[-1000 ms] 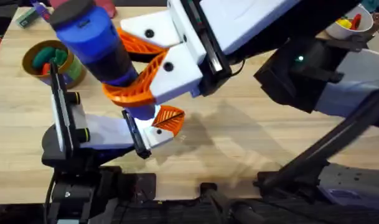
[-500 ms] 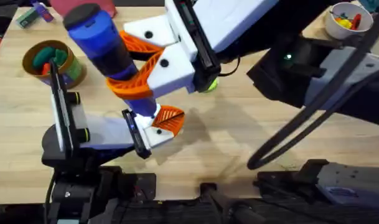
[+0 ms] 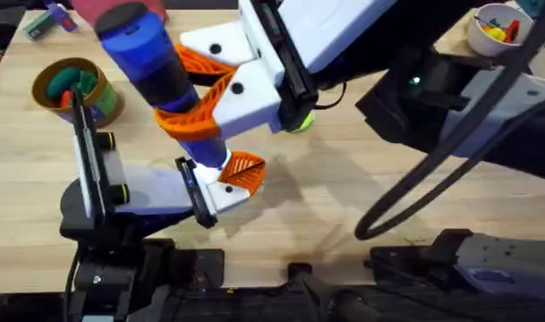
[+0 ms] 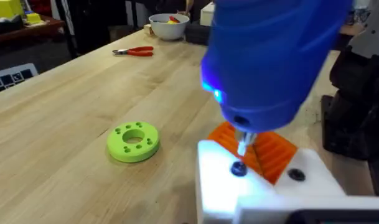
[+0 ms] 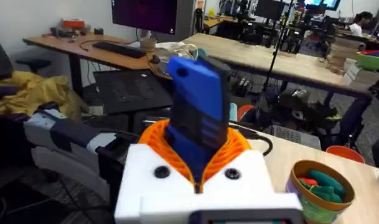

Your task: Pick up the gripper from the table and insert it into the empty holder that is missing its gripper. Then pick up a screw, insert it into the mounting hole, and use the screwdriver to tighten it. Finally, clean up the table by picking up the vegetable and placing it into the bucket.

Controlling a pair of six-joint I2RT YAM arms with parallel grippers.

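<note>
The step in hand is judged to be the tightening of the screw: the screwdriver [image 3: 160, 76] is clamped between the orange ribbed pads of the right gripper [image 3: 196, 98] and is stood nearly upright over the holder [image 4: 257, 186], its thin silver tip [image 4: 242, 144] set down at the dark screw head [image 4: 238, 168] in the white block. For a clean drive the tool should be kept in line with the hole, pressed down only lightly, and the block kept from turning with the bit. The left gripper is shut. The screwdriver is seen as a thick blue barrel with a darker band, and a small blue light [image 4: 215, 94] glows near its nose. Just behind the screw, the gripper [image 4: 257, 148], an orange ribbed wedge, is seated on the holder.
</note>
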